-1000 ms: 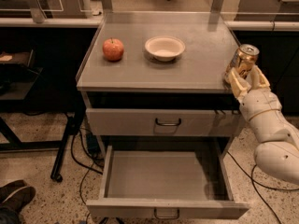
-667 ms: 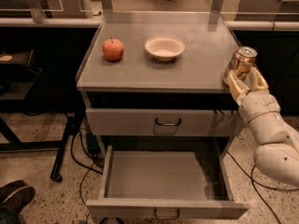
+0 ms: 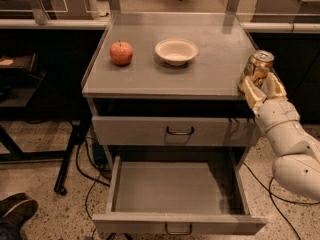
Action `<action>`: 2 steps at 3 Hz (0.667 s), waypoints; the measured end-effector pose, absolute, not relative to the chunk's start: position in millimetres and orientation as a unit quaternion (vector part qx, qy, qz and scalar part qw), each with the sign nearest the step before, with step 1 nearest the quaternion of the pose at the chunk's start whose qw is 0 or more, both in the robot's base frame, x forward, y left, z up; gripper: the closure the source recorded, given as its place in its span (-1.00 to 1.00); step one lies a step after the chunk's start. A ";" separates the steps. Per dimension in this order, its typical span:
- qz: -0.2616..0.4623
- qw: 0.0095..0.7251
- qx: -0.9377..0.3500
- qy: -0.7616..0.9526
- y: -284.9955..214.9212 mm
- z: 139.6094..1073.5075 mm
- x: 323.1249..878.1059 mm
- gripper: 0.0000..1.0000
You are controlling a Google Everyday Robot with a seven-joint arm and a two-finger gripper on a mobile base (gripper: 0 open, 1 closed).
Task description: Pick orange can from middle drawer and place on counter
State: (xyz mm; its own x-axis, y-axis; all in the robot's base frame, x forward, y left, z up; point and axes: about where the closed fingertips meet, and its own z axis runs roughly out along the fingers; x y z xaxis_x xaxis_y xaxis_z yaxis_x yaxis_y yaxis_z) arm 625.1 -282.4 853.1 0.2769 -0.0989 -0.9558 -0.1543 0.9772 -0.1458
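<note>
Because the orange can (image 3: 257, 66) is held at the very right front corner of the counter (image 3: 210, 69), close to the raised side rim, the chief hazard noted is a placement too near the edge. Should the gripper (image 3: 261, 84) let go here, the can could land partly on the rim, rock, and drop to the floor or into the open middle drawer (image 3: 175, 191) below. The can also leans slightly, so a release at this angle risks it tipping rather than standing. Whether its base touches the counter cannot be determined from this view; if it does not, an early release would let it fall and bounce. A further concern is the arm (image 3: 292, 144), which runs close beside the cabinet's right flank, where an inward move could brush the counter edge or the closed upper drawer front (image 3: 150, 131). The red apple (image 3: 121, 52) and the bowl (image 3: 176, 51) stand well apart from the can, toward the back left and middle, and are judged no obstruction. As to pose, the arm rises from the lower right of the view, its segments angled up and inward, with the wrist just beside the counter's corner and the gripper pointing upward. Its two pale fingers (image 3: 274, 84) press against the can's lower body, one on each side, pinching it. The middle drawer stands pulled out, and the can is not in it.
</note>
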 end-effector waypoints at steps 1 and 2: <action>0.018 0.792 -0.105 0.601 -282.3 853.2 625.1 0.24; 0.018 0.792 -0.105 0.601 -282.3 853.2 625.1 -0.22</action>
State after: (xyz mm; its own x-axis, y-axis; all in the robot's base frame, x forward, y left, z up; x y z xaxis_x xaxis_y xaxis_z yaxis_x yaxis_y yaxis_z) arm 625.1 -282.3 853.2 0.2770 -0.0989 -0.9558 -0.1543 0.9772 -0.1458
